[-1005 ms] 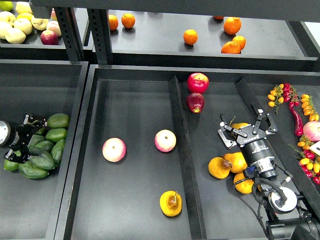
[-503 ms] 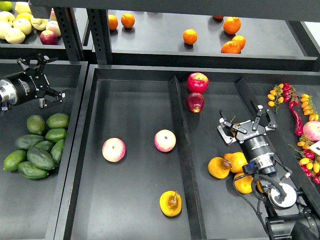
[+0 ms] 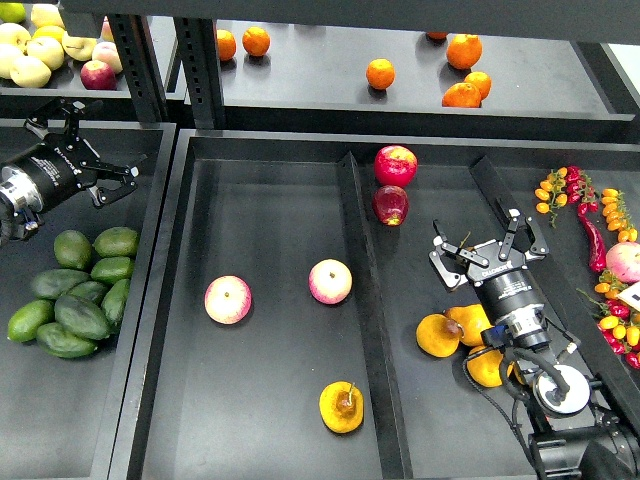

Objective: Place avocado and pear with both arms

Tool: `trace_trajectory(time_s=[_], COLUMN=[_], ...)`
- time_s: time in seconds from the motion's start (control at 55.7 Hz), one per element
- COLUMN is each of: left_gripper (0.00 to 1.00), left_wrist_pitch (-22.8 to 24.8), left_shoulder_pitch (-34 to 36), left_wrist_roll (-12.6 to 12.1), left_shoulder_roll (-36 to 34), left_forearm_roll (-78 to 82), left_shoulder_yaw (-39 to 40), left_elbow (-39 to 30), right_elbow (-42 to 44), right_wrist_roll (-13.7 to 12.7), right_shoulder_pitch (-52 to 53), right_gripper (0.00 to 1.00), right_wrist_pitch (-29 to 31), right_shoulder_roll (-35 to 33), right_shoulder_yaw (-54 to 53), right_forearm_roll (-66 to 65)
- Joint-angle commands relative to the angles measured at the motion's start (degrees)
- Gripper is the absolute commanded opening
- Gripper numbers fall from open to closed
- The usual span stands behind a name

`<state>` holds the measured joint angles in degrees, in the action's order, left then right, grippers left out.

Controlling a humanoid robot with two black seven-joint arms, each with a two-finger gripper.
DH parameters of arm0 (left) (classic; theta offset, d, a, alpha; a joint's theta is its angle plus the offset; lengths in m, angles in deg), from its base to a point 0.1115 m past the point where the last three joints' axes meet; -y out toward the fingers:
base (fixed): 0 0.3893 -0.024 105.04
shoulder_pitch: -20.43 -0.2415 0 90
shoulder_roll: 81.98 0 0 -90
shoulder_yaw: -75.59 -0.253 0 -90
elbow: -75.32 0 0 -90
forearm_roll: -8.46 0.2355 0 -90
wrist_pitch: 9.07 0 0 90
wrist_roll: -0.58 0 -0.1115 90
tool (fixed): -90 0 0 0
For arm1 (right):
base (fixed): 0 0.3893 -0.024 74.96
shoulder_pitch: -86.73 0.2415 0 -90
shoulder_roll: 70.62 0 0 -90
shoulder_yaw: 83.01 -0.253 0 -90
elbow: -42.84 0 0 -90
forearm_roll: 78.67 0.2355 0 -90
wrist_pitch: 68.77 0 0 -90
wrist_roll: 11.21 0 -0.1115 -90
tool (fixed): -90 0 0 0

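Note:
Several green avocados point(image 3: 75, 290) lie piled in the left bin; the darkest ones point(image 3: 82, 316) are at the pile's lower part. My left gripper point(image 3: 92, 148) hovers above and behind the pile, open and empty. A yellow-orange pear point(image 3: 342, 406) with a brown stem lies at the front of the middle bin. More pears point(image 3: 438, 335) lie in the right bin, partly under my right arm. My right gripper point(image 3: 490, 250) is open and empty, just behind those pears.
Two pink-yellow apples point(image 3: 228, 299) point(image 3: 330, 281) lie in the middle bin. Two red apples point(image 3: 395, 165) sit just right of the divider point(image 3: 360, 300). Oranges point(image 3: 380, 73) are on the back shelf, yellow apples point(image 3: 30, 50) at back left, and peppers point(image 3: 600, 230) on the right.
My left gripper lifted out of the avocado pile, empty, up to the back of the left bin. My right gripper shifted slightly left and back, still open.

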<state>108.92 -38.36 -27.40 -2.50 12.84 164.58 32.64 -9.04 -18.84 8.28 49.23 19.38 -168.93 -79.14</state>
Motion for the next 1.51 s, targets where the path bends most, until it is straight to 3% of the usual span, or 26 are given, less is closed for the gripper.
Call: trace_trajectory(time_s=[0.0, 0.108, 0.359, 0.682, 0.772, 0.916, 1.023, 1.041, 1.311, 1.49], left_gripper=[1.00, 1.00, 1.00, 1.00, 1.00, 1.00, 1.00, 1.00, 1.00, 1.00], left_wrist_pitch=[0.0, -0.5, -5.4, -5.5, -5.5, -5.5, -5.4, -5.5, -5.4, -5.3], left_shoulder_pitch=[-5.6, -9.7, -14.4, -19.3, -20.4, -21.8, -22.2, -22.2, -22.1, -22.3], left_wrist_roll=[4.1, 7.8, 8.2, 8.4, 8.5, 10.3, 10.6, 10.4, 10.4, 10.4], left_shoulder_roll=[2.8, 6.4, 10.5, 10.5, 10.5, 10.5, 10.5, 10.5, 10.5, 10.5], left_forearm_roll=[0.0, 0.0, 0.0, 0.0, 0.0, 0.0, 0.0, 0.0, -0.1, -0.1], left_shoulder_yaw=[0.7, 0.7, 2.1, 2.5, 2.3, 2.2, 2.3, 2.3, 0.6, 0.4], left_elbow=[-6.0, -12.5, -24.4, -29.7, -29.8, -30.3, -30.5, -30.4, -30.5, -30.7], right_elbow=[-0.1, -0.1, 0.0, 0.0, -0.1, -0.9, -2.4, -4.0, -9.0, -10.3], right_wrist_roll=[0.1, -0.2, -0.2, -0.5, -2.5, -8.0, -15.7, -20.4, -20.4, -20.4], right_shoulder_pitch=[0.1, 0.3, 1.6, 4.5, 5.5, 8.3, 11.5, 12.8, 17.2, 28.1], right_gripper=[1.00, 1.00, 1.00, 1.00, 1.00, 1.00, 1.00, 1.00, 1.00, 1.00], right_wrist_pitch=[0.0, 0.0, 0.0, 0.0, 0.0, 0.0, 0.0, 0.0, 0.0, 0.0], right_shoulder_roll=[0.0, 0.0, 0.0, -2.9, -5.3, -11.0, -15.8, -18.3, -26.9, -34.0], right_shoulder_yaw=[0.0, 0.1, 2.4, 9.7, 13.8, 21.1, 26.0, 27.4, 35.6, 55.8], right_forearm_roll=[0.0, 0.0, -0.2, -0.7, -0.8, -1.6, -1.6, -1.9, -0.9, -0.6])
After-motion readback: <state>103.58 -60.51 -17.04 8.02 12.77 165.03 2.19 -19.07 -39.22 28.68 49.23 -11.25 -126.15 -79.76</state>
